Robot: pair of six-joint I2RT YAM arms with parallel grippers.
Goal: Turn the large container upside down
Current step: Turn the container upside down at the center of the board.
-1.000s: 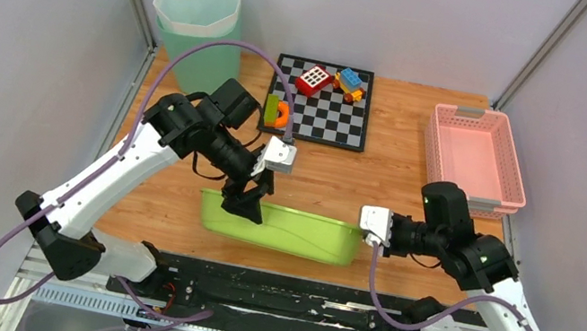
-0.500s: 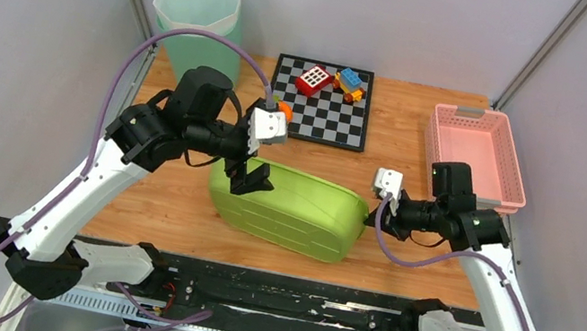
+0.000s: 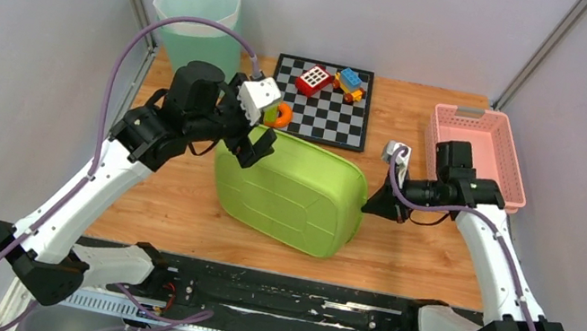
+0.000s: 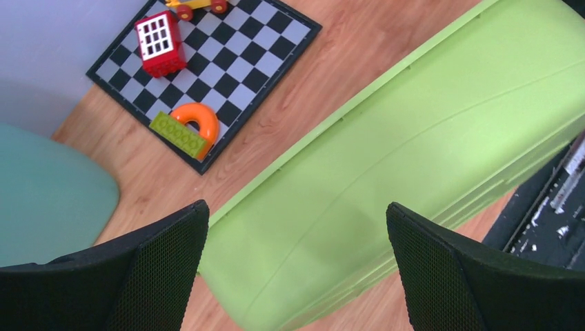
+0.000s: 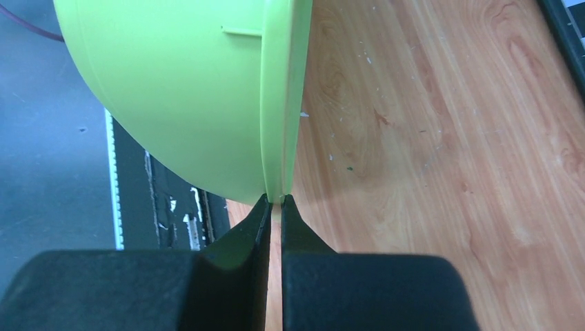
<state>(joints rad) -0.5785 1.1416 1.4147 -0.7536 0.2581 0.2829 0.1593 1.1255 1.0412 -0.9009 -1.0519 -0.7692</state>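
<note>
Visibly, the lime-green large container (image 3: 294,191) shows its ribbed underside.

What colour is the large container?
Lime green; the large container shows best in the top external view.

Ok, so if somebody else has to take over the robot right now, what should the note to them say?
Left gripper: open at the left end of the green tub, gripping nothing.
Right gripper: shut on the tub's rim at its right end.
Tub: held tilted in front of the chessboard, bottom only partly facing up.
Done: the tub is partly turned over.
Left: finish turning it over, set it down flat, open the right gripper, and pull both arms away.
</note>
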